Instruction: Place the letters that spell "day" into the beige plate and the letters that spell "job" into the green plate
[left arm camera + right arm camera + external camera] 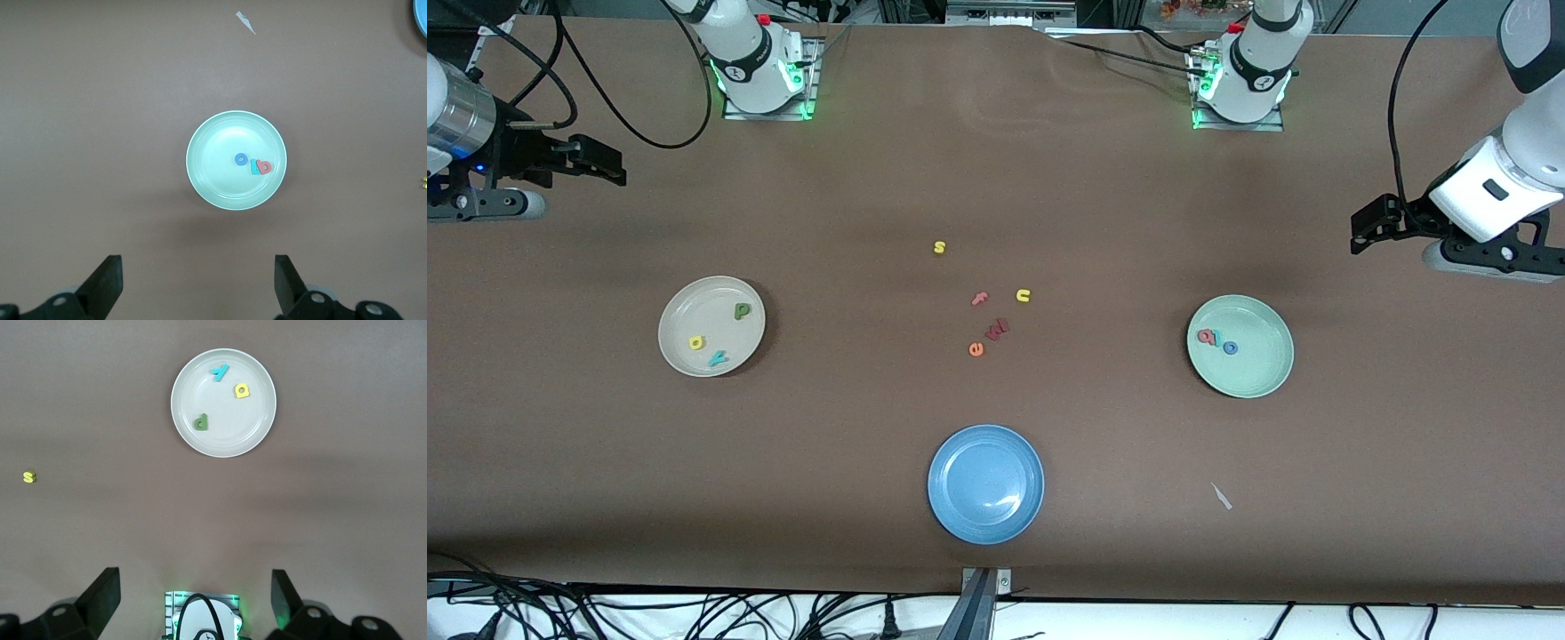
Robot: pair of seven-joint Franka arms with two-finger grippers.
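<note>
The right gripper (609,169) hangs over the worktop's (854,462) right-arm end, jaws spread wide and holding nothing; that arm waits. Nearer the front camera lies the beige plate (680,338) with all of "day" in it: the green d (742,311) farthest from the camera, the yellow a (696,342), and the teal y (718,359) nearest, its long stroke slanting across the plate.

In the middle lie loose letters: yellow s (939,247), pink f (980,299), yellow u (1024,295), a red letter (997,330) and orange e (975,349). Nearest the camera sits the blue plate (960,498).

The green plate (1254,373) holds the pink b (1206,336), touching the light-blue j (253,169), and the blue o (1230,348) just beside them. A white scrap (1221,496) lies nearer the camera.

The left gripper (1360,233) hangs over the left-arm end, jaws wide and holding nothing.
</note>
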